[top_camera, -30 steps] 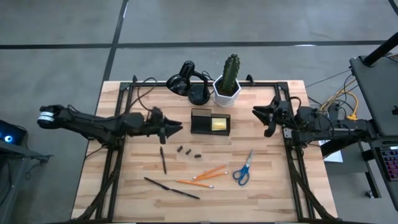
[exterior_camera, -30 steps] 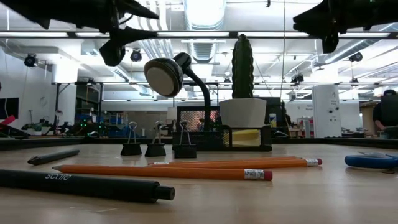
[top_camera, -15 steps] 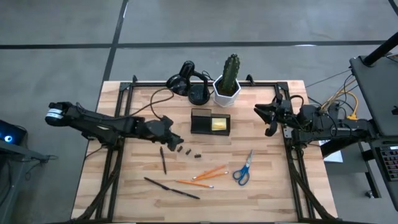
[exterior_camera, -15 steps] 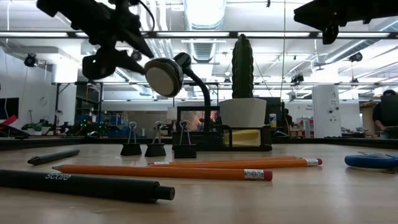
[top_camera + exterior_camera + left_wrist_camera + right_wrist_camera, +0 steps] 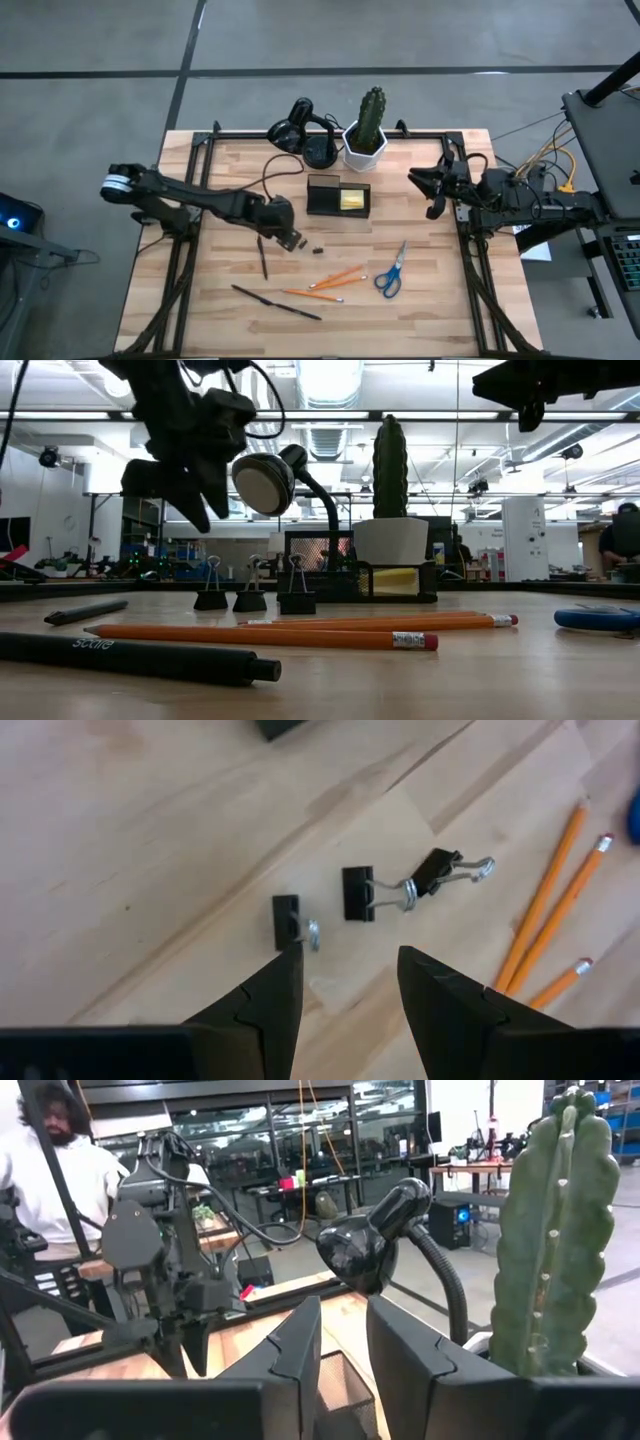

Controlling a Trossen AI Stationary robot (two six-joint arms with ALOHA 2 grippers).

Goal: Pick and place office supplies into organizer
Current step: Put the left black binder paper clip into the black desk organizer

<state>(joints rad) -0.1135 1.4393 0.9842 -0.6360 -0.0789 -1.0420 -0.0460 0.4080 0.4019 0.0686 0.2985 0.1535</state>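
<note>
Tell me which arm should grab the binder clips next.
Left. Its open gripper hangs just above the binder clips; the right gripper waits at the table's far right edge.

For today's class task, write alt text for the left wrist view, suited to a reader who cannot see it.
The left gripper hangs open just above a wooden table, its two dark fingers framing the nearest of three black binder clips. Three orange pencils lie beyond the clips.
</note>
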